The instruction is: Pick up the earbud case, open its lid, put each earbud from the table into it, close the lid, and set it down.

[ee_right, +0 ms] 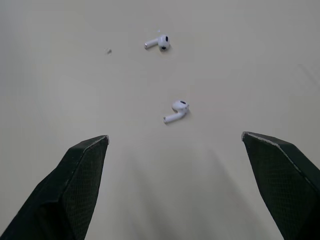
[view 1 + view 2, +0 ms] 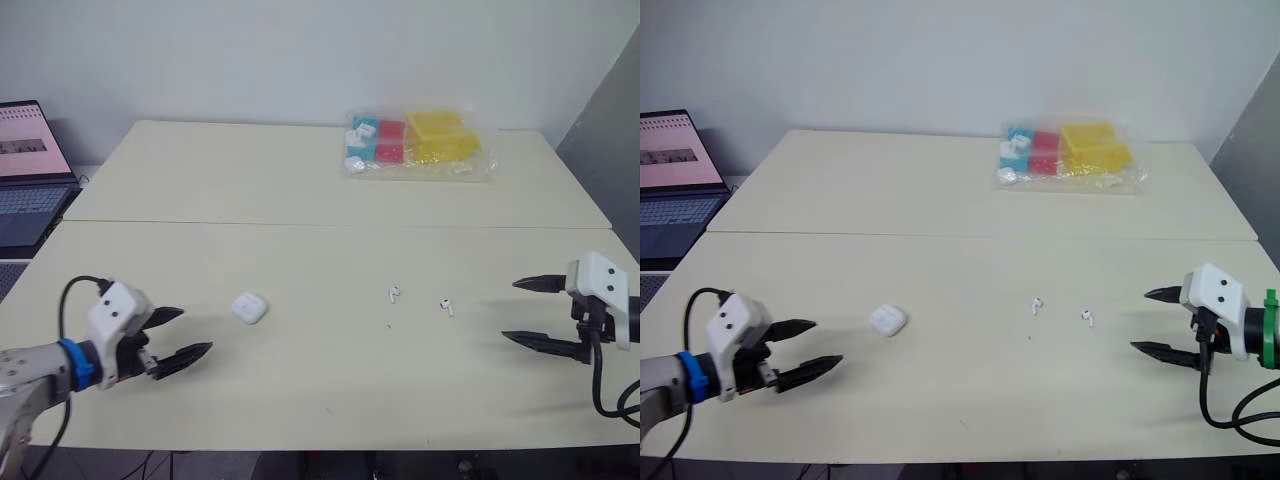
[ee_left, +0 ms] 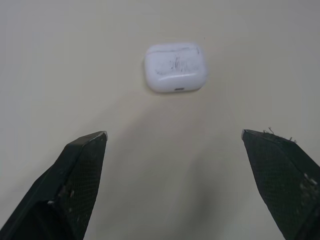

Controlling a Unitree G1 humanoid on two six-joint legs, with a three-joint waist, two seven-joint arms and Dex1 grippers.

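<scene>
The case (image 2: 250, 307) lies closed on the surface (image 2: 300, 400), just ahead of the left hand (image 2: 197, 330), which is spread wide. Best to ease forward, centre the case, then close squarely across it.

The earbud case (image 2: 888, 320), apparently shut, is seen at eight o'clock from the middle of the table (image 2: 890, 200). The first earbud (image 2: 1037, 305) and second earbud (image 2: 1087, 318) are seen at four. The left gripper (image 2: 828, 342) is held spread at the case's eight o'clock, and the right gripper (image 2: 1139, 320) is held spread at the earbuds' three.
</scene>
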